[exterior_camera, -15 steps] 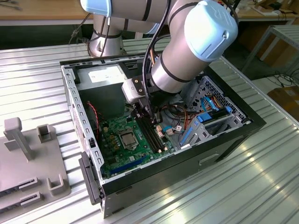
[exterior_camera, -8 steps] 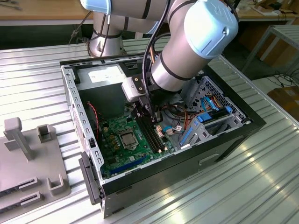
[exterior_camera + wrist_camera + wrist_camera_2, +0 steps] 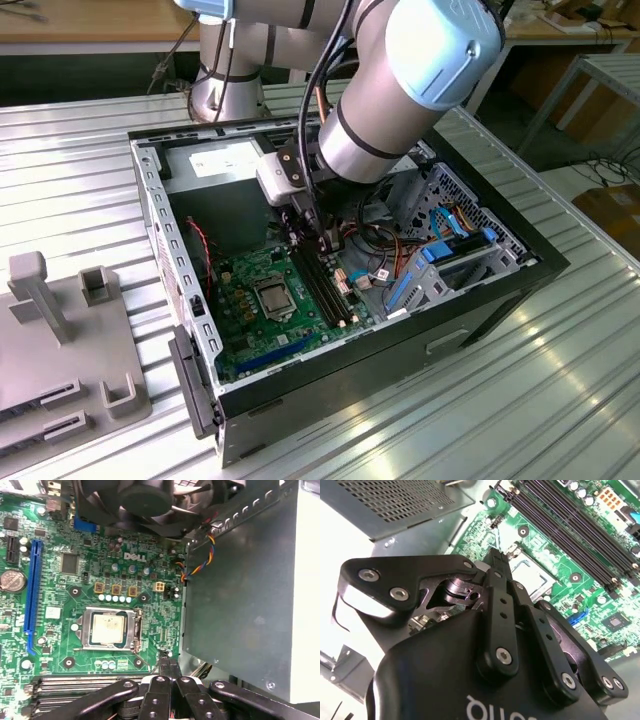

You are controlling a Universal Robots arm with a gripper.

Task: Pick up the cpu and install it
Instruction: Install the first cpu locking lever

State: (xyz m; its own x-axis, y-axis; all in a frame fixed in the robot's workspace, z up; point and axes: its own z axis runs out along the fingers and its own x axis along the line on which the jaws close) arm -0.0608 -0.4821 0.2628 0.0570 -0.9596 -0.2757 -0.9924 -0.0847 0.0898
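The cpu [image 3: 275, 297] is a pale silvery square lying flat inside the metal-framed socket on the green motherboard [image 3: 240, 285]. Both wrist views show it too: cpu [image 3: 107, 630], cpu [image 3: 531, 576]. My gripper [image 3: 325, 240] hangs inside the open computer case, above the board and a short way off the socket, near the long black memory slots [image 3: 325, 285]. In both wrist views its black fingers meet at the tip, gripper [image 3: 167, 661] and gripper [image 3: 495, 557], shut with nothing visible between them. The tip is apart from the cpu.
The grey power supply box [image 3: 245, 605] stands close beside the gripper, with a black fan [image 3: 145, 500] and a blue slot [image 3: 34, 590] around the socket. Cables and a drive cage [image 3: 450, 260] fill the case's right side. A grey fixture [image 3: 60, 340] sits at the exterior view's left.
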